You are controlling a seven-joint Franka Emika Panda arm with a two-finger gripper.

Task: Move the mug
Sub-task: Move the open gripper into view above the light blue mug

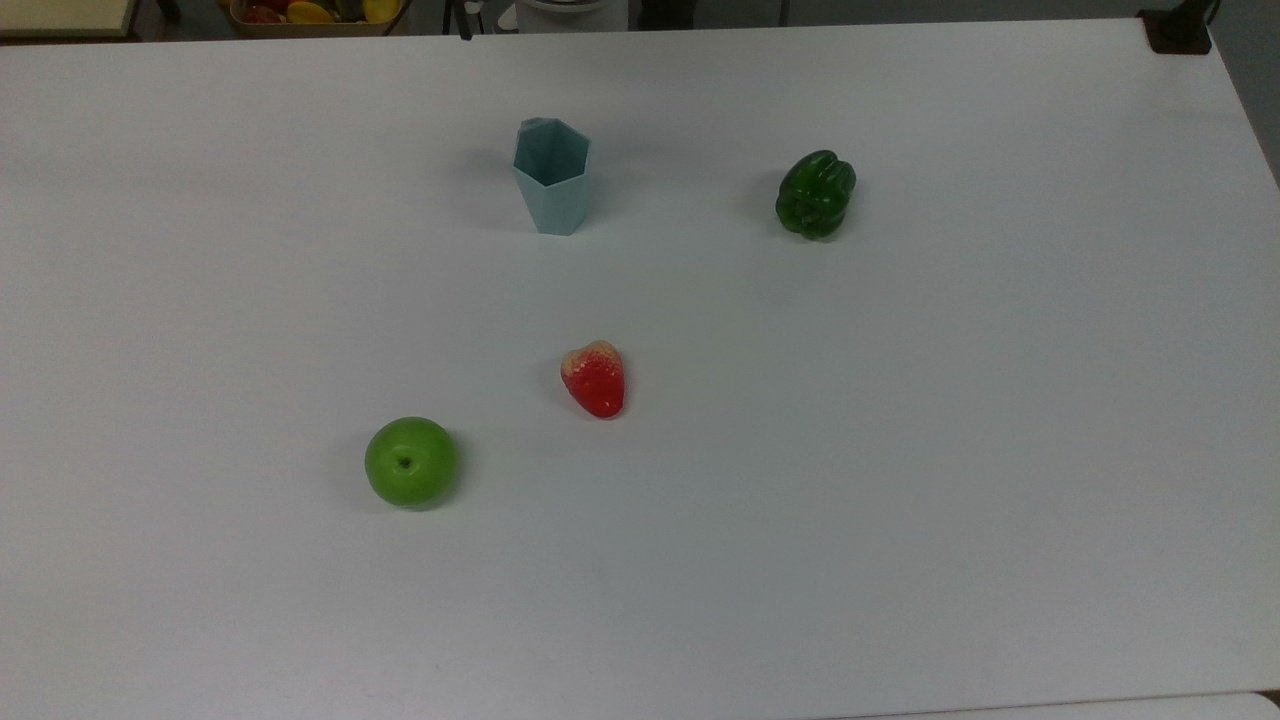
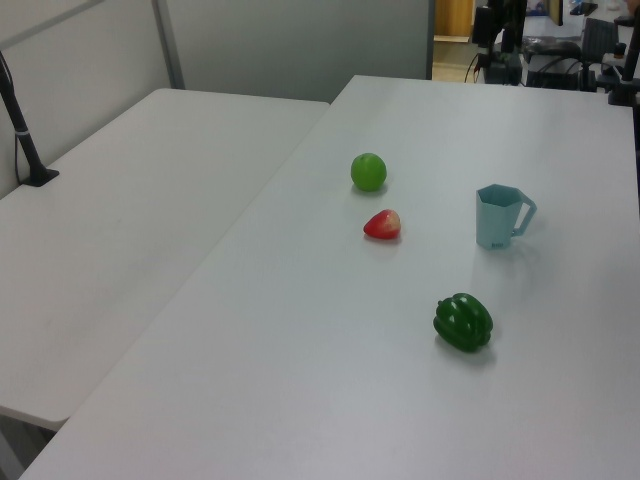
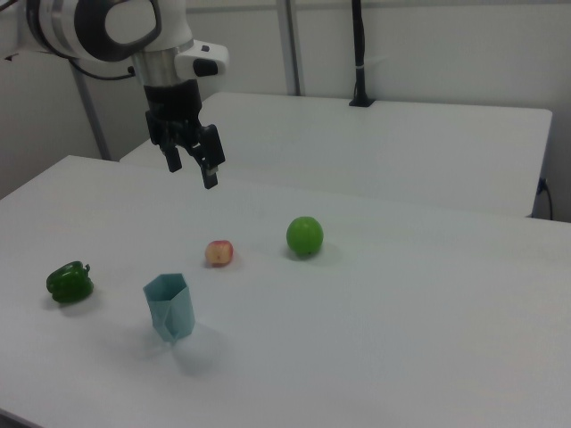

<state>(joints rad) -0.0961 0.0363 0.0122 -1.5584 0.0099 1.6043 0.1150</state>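
The mug [image 1: 551, 176] is showing a pale blue-grey, plain and unpatterned, its inside a shade darker than its flat outer faces; in the right view it is sitting below the claw. The gripper [image 3: 191, 162] is wearing black on its fingers, while the arm [image 3: 107, 27] above it is showing white with dark grey joints. The apple [image 1: 411, 461] is glowing bright green with a dark stem dimple. The strawberry [image 1: 594, 378] is showing vivid red, fading to cream at one end, speckled finely. The bell pepper [image 1: 816, 194] is gleaming a deep, glossy green. The table [image 1: 900, 480] is lying plain white beneath them all.
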